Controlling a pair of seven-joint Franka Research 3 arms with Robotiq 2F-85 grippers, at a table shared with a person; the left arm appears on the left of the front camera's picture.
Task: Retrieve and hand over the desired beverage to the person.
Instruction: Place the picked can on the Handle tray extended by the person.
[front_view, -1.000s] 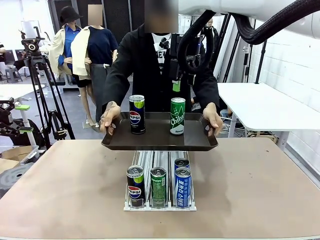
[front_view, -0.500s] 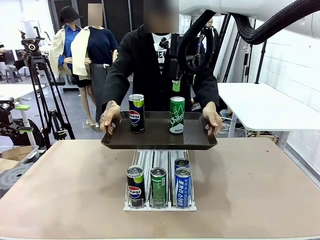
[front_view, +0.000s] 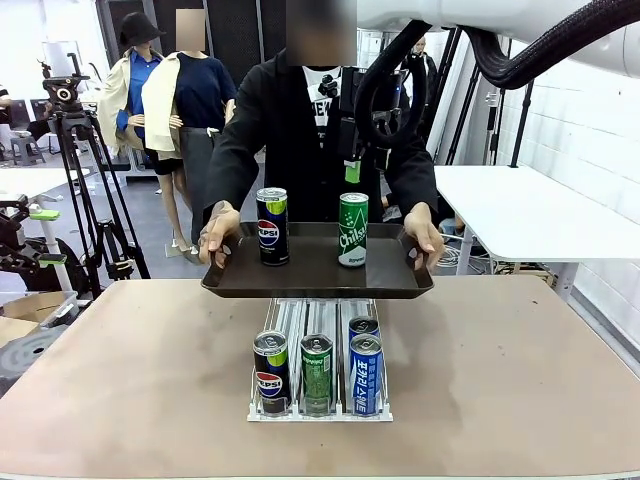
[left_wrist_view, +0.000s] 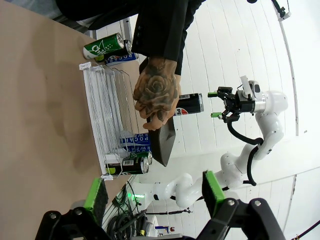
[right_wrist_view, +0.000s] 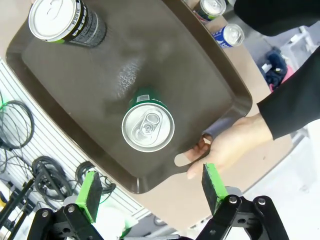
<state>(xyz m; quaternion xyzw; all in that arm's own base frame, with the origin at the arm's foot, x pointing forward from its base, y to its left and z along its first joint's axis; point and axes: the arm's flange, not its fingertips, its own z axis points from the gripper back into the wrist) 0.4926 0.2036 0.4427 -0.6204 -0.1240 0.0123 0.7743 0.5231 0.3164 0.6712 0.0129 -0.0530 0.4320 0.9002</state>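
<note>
We see the person (front_view: 318, 120) holding a tray (front_view: 318, 275) level above the tabletop (front_view: 500, 380), presenting a Pepsi can (front_view: 272, 226) and a green can (front_view: 353, 230). Our left claw (left_wrist_view: 152, 192) gapes empty; our right claw (right_wrist_view: 152, 192), wide open, hangs over the green can, probably choosing it.

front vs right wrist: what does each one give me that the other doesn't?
Front only: the black Pepsi can and green can at the front of the wire rack on the table, and both of the person's hands on the tray.
Right wrist only: the green can's top from straight above, with the right gripper open above the tray's near rim.
Both: the dark tray carrying a Pepsi can and a green Chilsung can, held by the person.
</note>
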